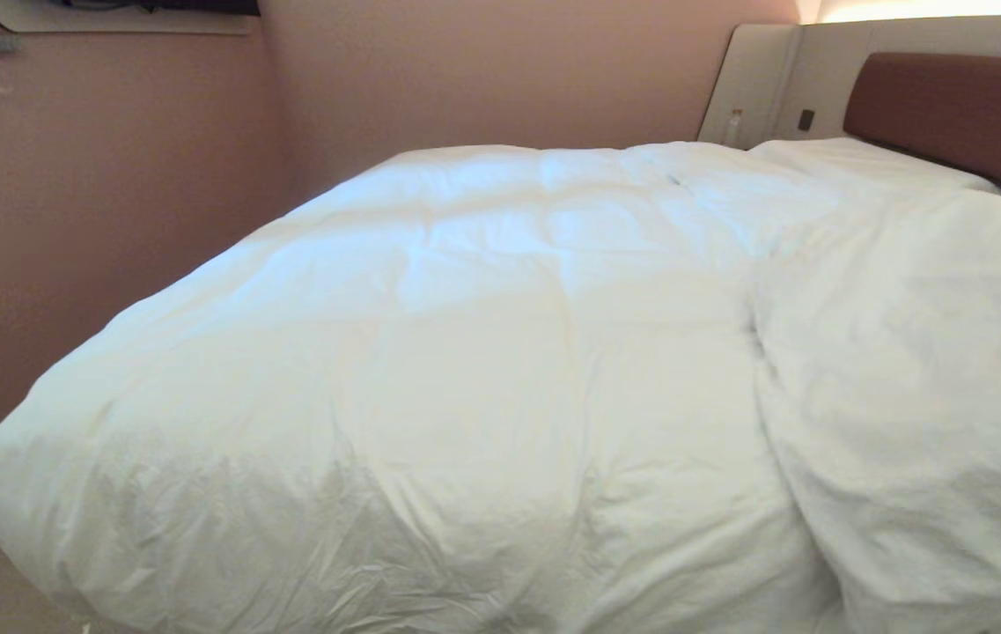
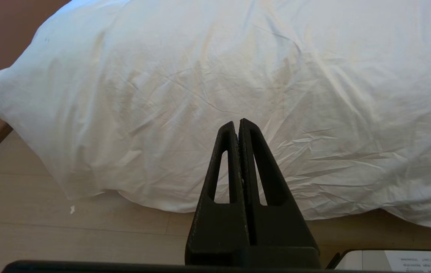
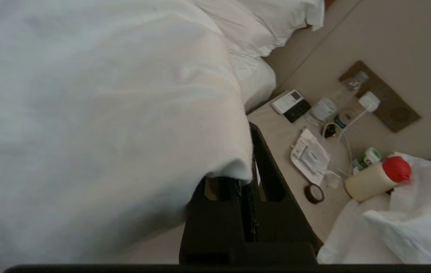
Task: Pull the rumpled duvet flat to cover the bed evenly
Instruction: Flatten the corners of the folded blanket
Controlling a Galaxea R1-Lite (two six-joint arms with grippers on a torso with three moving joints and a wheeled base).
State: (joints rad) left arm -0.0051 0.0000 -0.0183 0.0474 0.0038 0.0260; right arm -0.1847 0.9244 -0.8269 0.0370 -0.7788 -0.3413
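White duvet point(image 1: 430, 352) lies over the bed, still bunched along its right side. Right end effector point(image 3: 251, 167) is clamped on that edge, mid-pull; next, draw it outward. Left end effector point(image 2: 237, 127) hangs closed, empty.

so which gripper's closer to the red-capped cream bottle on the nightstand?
Right. The right gripper, shut on the puffy white duvet, hangs beside the bottle; the left gripper faces the duvet's floor-side edge, no bottle visible.
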